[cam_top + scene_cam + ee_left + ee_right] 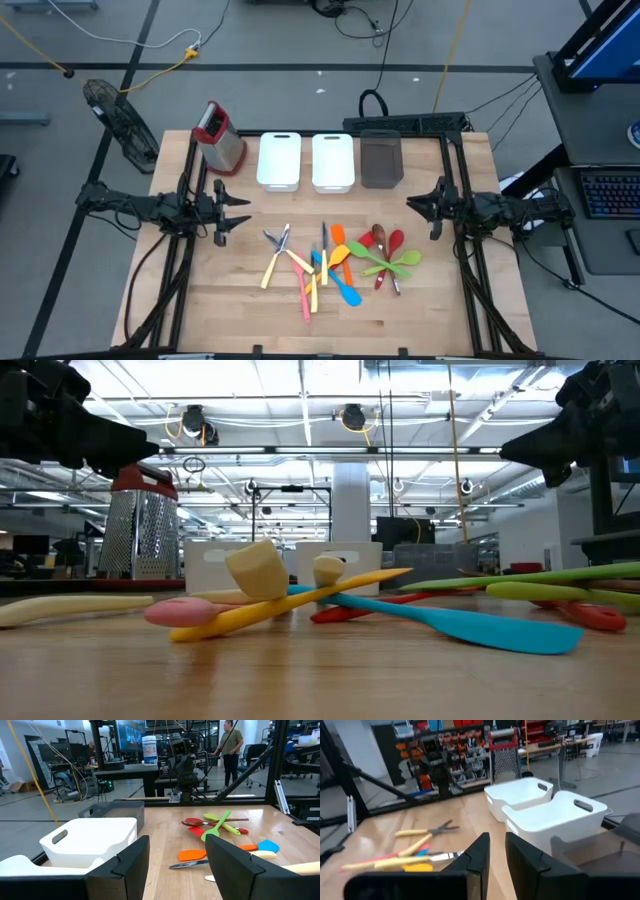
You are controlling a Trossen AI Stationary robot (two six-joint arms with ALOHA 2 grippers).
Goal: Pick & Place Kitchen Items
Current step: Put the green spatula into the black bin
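Holding both arms at their side posts, I have nothing gripped yet. My left pincer (pixel 238 212) hangs above the tabletop (pixel 240 300) with its dark fingers (pixel 131 865) spread apart and empty; my right pincer (pixel 418 205) waits on the opposite side, its fingers (pixel 475 856) drawn close together with only a slim gap and nothing between them.

The kitchen items lie in one loose heap at the middle of the tabletop, between the arms: metal scissors with yellow handles (pixel 277 250), an orange silicone spatula (pixel 339 250), a blue silicone spatula (pixel 347 291), light green spoons (pixel 392 266) and red spoons (pixel 396 243) overlapping each other.

Beyond the heap stand two white plastic bins (pixel 279 160) and a dark translucent bin (pixel 380 160), with a red-topped metal box grater (pixel 220 140) near the left arm.

I judge the first pick should be an outlying piece: the scissors suit the left pincer. I would come down across a handle, not along it, and avoid the crossed green and red spoons until neighbours are cleared. The right pincer must widen before it can grasp.
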